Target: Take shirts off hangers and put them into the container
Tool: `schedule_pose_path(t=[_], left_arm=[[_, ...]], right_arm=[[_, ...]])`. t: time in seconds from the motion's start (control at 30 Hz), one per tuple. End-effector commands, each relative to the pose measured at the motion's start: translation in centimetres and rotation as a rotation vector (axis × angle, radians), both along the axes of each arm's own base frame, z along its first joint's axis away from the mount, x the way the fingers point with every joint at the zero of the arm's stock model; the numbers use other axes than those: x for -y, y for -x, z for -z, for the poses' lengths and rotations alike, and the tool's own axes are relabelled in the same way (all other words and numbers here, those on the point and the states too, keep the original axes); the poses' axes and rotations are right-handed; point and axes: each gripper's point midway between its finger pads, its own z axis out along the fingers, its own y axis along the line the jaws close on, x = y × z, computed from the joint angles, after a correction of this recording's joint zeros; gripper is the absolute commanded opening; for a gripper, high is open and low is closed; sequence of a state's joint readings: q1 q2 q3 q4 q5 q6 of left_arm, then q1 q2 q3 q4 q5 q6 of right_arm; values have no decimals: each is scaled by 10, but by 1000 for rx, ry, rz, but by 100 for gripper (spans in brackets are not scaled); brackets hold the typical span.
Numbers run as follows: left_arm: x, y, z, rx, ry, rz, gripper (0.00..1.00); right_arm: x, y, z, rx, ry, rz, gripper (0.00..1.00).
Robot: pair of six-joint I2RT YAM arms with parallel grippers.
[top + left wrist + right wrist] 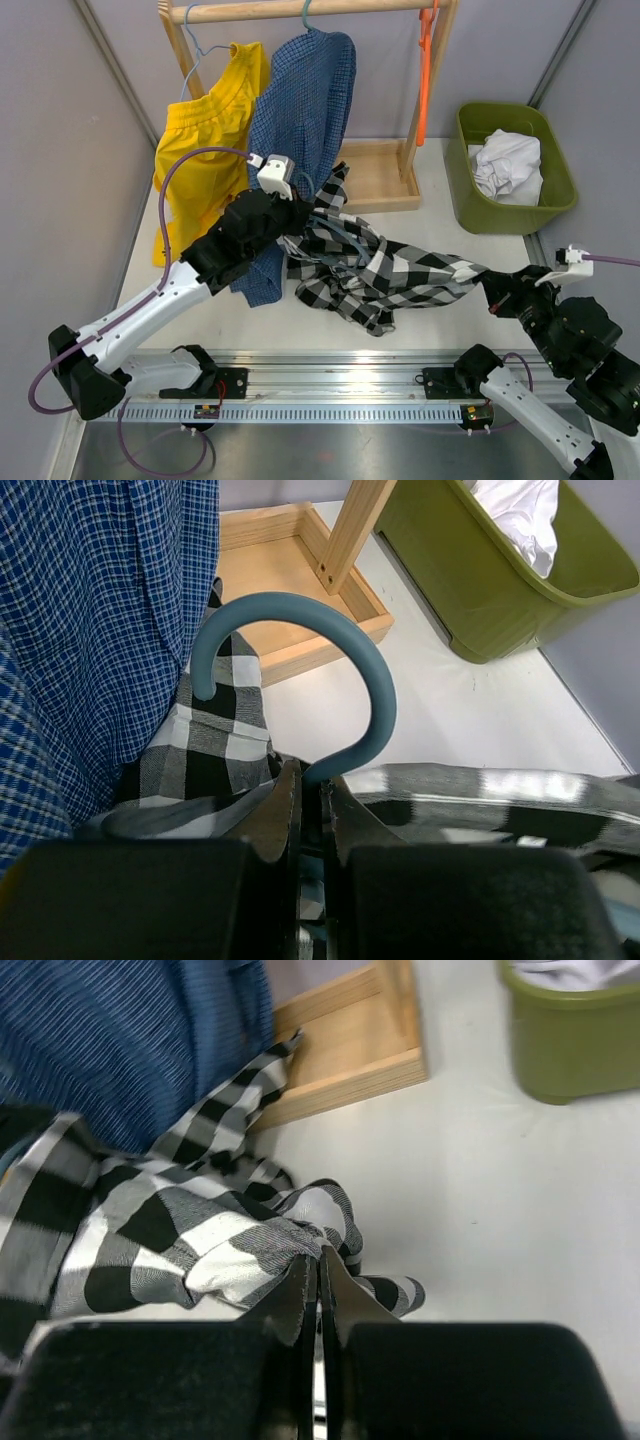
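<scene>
A: What could go wrong from here?

B: Start farthest left of the container [500, 218]. The left gripper [315, 780] is clamped tight on the neck of the blue-grey hanger [375, 680], right under its hook, and the plaid shirt [400, 270] is bunched around it. If the right arm pulls toward the container while a collar or shoulder is snagged on the hanger, the cloth could jam. The hanger could also twist out of the pinch.

A: And closer to the container?

B: The right gripper [318, 1270] is closed on only a thin fold at the shirt's edge. That fold could slip free and leave the shirt on the table, short of the container. The blue shirt [305, 100] hangs well left of the container and seems to touch the plaid bundle, so it could get dragged along.

A: How do the arms sit?

B: The left arm reaches forward and up, its fingertips at the edge of the bundle far left of the container. The right arm is raised on the container's near side, its wrist pointing left. The shirt stretches between them.

A: And the container itself?

B: The white shirt [508, 165] lies inside. The plaid one is wholly outside.
</scene>
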State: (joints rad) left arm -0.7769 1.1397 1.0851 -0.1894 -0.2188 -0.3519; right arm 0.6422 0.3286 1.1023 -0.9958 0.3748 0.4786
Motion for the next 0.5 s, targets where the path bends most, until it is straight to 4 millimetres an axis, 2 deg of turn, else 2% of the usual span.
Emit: schedule_pose_path(t=[0.0,0.1,0.13,0.17,0.23,0.3,0.33,0.4,0.43,0.47], left_arm=[[-37,-13,9,28,-110,-141,0],[-37,-12,7,28,-105,-139,0],[-37,-12,8,27,-105,-140,0],[-36,-12,8,25,-102,-135,0],[-33,-11,7,23,-92,-125,0],[-29,-10,4,22,-78,-107,0],[-24,-8,2,20,-58,-83,0],[-16,-4,-3,17,-23,-43,0],[-11,-1,-5,3,7,-25,0],[0,6,-11,-3,49,42,0]], right_arm=[[75,7,-22,90,-81,377,0],[96,14,-24,109,-101,471,0],[96,13,-25,112,-98,472,0],[88,11,-23,104,-77,430,0],[67,-1,-16,61,-27,357,0],[28,-19,4,-37,46,216,0],[2,-25,19,-85,58,110,0],[-31,-38,40,-161,81,5,0],[-47,-46,41,-152,55,-42,0],[-64,-47,61,-202,63,-109,0]])
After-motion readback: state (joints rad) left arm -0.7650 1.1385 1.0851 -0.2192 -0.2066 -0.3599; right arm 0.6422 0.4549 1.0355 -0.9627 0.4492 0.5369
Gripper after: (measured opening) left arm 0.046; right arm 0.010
